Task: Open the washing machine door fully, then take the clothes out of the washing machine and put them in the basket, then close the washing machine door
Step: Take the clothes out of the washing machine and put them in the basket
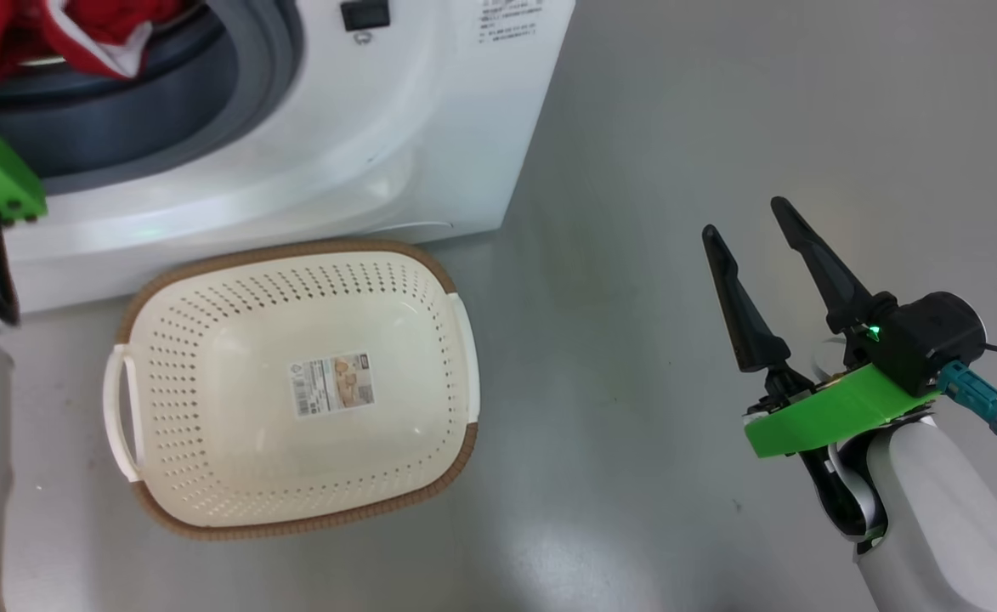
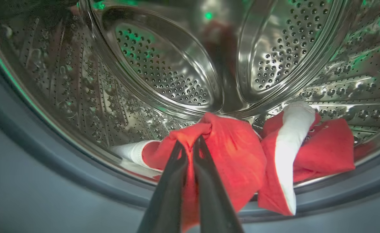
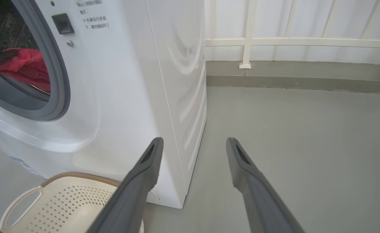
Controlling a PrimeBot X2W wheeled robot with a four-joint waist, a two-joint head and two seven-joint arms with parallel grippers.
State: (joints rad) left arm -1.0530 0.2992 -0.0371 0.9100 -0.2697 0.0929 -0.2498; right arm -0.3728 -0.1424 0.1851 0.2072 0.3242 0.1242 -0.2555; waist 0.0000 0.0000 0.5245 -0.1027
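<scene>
The washing machine, a glossy white front-loader, stands with its opening exposed. Its perforated steel drum holds the clothes: soft red fabric with white parts, bunched at the front lip. The basket, cream perforated plastic with a brown woven-look rim, sits on the floor just before the washer, evidently to receive the load. The left gripper is clamped on a red fold for extraction. The right gripper hangs spread and empty, well clear.

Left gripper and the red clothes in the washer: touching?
Touching. Left wrist view: the left gripper is shut on a bunched fold of the red clothes.
</scene>
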